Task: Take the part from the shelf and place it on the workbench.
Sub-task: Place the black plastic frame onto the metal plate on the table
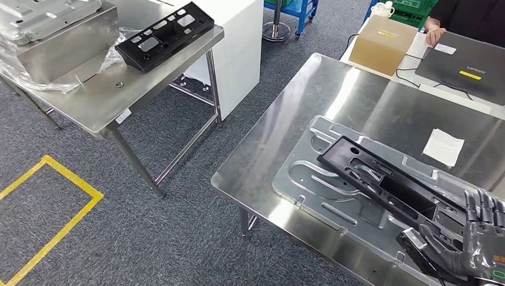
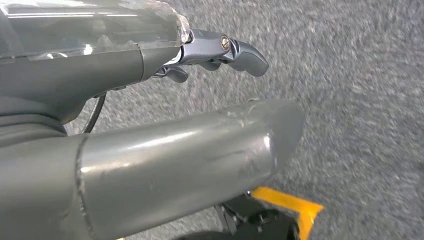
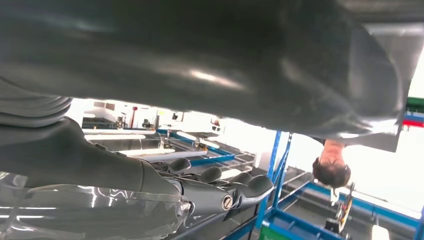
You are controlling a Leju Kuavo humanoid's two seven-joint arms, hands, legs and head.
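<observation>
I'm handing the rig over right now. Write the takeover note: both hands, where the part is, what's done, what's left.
Right hand: at the near end of the black part, open, not gripping it.
Left hand: hanging over the carpet, fingers open, holding nothing.
The part lies across the grey metal panel on the workbench.
A second black part sits on the other steel table.
Done: part brought to the workbench.
Left: withdraw the right hand.

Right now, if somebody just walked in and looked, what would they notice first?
Probably the long black part lying on a silver metal panel on the shiny workbench, with the right robot hand at its near end. Next, a second black part on the steel table at the upper left, and yellow floor tape on the grey carpet.
</observation>
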